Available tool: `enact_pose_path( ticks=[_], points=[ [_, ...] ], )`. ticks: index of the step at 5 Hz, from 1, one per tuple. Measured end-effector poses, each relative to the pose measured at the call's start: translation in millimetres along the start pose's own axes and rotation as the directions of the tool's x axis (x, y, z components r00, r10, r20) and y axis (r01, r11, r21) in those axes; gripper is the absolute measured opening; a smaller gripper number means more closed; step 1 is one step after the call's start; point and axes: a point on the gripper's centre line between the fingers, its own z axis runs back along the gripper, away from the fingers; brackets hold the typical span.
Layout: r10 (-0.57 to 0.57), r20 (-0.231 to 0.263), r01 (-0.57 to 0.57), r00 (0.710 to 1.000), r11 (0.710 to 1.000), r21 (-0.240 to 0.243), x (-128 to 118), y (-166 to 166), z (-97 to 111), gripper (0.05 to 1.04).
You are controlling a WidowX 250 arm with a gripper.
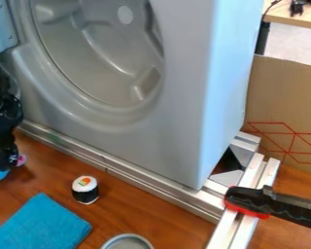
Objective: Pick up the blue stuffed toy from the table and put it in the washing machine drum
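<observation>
Behind pincer [7, 166] stands grey appliance [178, 112] w/ round hollow [112, 53]; far rt. of pincer, blk/red clamp [249, 200] on metal rails [251, 171].

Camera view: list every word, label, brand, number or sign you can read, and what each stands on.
There are none that can be read.
The cardboard bears red lines, no legible letters.
The grey panel, sushi toy and blue cloth show no legible lettering.

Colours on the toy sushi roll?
Toy sushi roll: black side, white top with orange and green centre. Best in the camera view.
</observation>
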Motion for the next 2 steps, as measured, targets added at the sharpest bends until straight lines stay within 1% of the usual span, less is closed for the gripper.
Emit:
enact_pose_path(
  ticks=[1,2],
  points=[
    [0.004,-0.001,-0.004,1.0,1.0,-0.003,-0.4,-0.4,-1.4,0.658],
    [0.0,0.028,0.001,1.0,0.999,-0.032,3.8,-4.6,-0.4,0.407]
  ],
)
